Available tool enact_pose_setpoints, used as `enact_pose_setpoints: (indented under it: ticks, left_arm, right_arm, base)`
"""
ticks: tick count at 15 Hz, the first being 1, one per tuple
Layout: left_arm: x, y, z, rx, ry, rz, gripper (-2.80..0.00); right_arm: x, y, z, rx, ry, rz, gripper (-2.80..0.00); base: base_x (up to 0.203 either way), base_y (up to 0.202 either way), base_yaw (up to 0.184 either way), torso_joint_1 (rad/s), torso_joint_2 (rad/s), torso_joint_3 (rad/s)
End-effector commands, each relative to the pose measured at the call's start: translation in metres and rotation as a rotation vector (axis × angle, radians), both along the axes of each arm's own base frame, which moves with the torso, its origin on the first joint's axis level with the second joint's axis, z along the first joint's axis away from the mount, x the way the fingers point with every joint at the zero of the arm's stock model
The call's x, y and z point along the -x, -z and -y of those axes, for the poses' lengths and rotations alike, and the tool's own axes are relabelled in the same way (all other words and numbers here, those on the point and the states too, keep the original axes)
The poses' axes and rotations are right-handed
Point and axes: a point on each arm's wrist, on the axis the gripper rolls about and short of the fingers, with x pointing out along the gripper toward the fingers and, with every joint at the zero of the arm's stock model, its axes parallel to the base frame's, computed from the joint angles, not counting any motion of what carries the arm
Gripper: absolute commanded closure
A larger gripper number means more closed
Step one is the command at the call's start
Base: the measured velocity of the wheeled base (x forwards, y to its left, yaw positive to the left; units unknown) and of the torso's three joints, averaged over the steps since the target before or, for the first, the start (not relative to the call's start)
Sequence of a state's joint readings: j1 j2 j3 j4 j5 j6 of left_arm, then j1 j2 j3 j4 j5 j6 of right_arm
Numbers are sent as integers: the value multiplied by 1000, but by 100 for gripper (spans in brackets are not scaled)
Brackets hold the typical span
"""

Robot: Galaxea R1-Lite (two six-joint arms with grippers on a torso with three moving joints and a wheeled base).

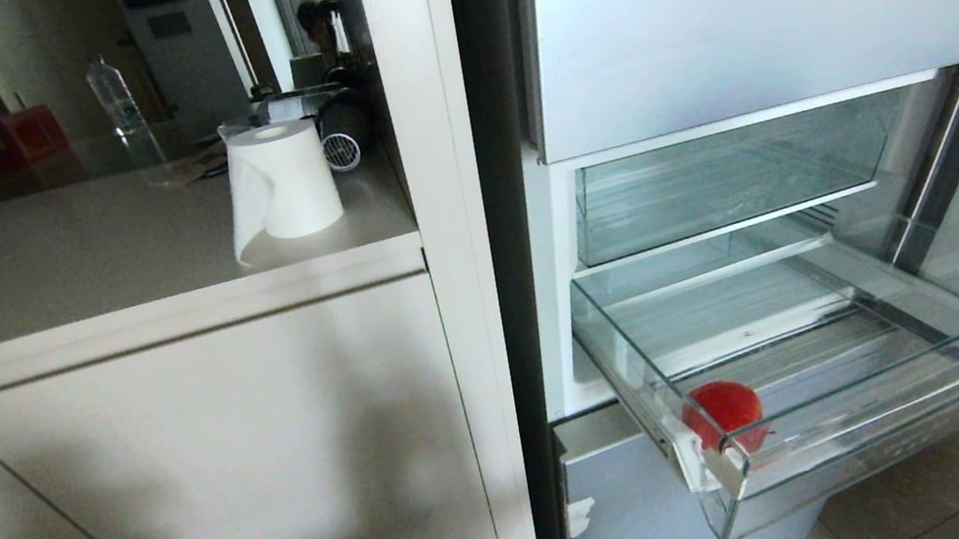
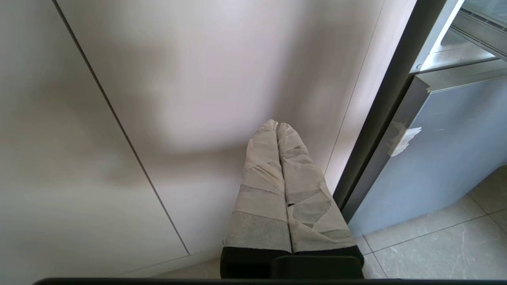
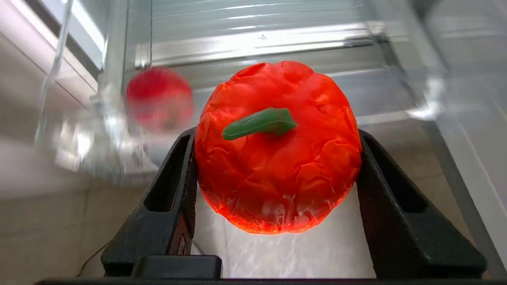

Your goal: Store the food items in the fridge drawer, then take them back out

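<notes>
Right pincer [image 3: 277,158]: clamped on the orange-red ribbed food item [image 3: 277,150], green stem toward the wrist camera, one black finger [image 3: 174,186] against each flank. In the head view the pair sits at the frame's right edge, just outside the front lip of the fridge drawer [image 1: 849,452].

Left pincer [image 2: 277,126]: tape-wrapped fingers pressed together, empty, low before the pale cabinet front [image 2: 158,99] beside the fridge.

Fridge drawer: pulled out; the red food item [image 1: 724,413] lies inside at its near left corner.

Beyond, on the worktop [image 1: 61,265]: an upright paper roll [image 1: 285,180] and a clear bottle [image 1: 117,100] further back.
</notes>
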State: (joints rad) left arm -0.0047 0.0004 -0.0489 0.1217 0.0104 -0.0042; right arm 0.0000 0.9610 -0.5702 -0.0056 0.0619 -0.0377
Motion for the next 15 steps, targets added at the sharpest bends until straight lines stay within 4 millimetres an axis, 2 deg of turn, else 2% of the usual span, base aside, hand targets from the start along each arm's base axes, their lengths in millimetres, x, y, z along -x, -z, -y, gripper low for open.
enact_pose_setpoints:
  ticks: [1,4,7,12,15]
  left_arm:
    - [0,0,0,0,0,0,0]
    - [0,0,0,0,0,-2,0]
    - [0,0,0,0,0,0,0]
    - [0,0,0,0,0,0,0]
    - [0,0,0,0,0,-2,0]
  right_arm:
    - [-63,10,0,-5,-9,-151,0]
    - [-123,18,-1,-20,-30,-149,0]
    - [-166,31,-1,-28,-38,-141,0]
    - [-206,56,-1,-39,-66,-114,0]
    - [-217,63,-1,-40,-62,-131,0]
  base:
    - [0,0,0,0,0,0]
    - [0,0,0,0,0,0]
    - [0,0,0,0,0,0]
    - [0,0,0,0,0,0]
    - [0,0,0,0,0,0]
